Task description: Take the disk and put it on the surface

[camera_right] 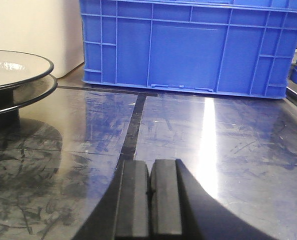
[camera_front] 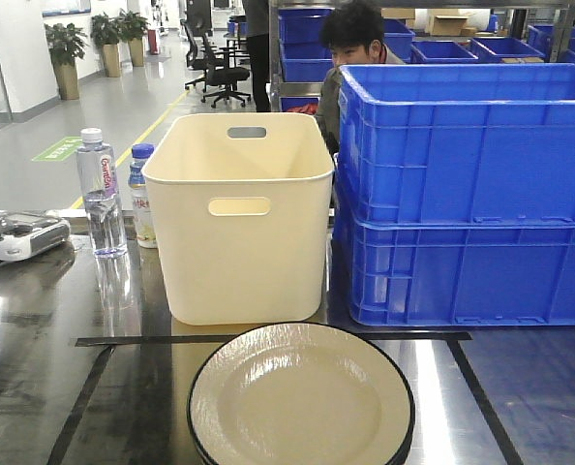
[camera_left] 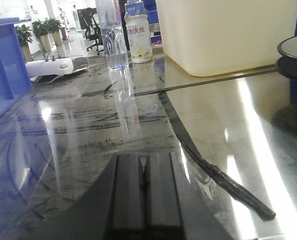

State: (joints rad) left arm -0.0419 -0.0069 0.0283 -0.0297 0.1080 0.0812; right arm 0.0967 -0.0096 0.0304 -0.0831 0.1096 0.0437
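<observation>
A cream disk with a black rim (camera_front: 300,394) lies on top of a short stack near the front of the shiny dark metal surface (camera_front: 36,378), inside the black tape lines (camera_front: 268,339). The left wrist view catches the stack's edge (camera_left: 293,50) at far right; in the right wrist view the disk (camera_right: 16,67) sits at far left on a second one. My left gripper (camera_left: 144,170) is shut and empty, low over the surface left of the stack. To the stack's right hovers my right gripper (camera_right: 149,175), shut on nothing. Neither gripper appears in the front view.
A cream bin (camera_front: 241,213) stands behind the disks, with stacked blue crates (camera_front: 471,194) to its right. Two bottles (camera_front: 102,194) and a white controller (camera_front: 16,234) sit at back left. Another blue crate (camera_left: 3,70) borders the left side. A person sits behind the crates.
</observation>
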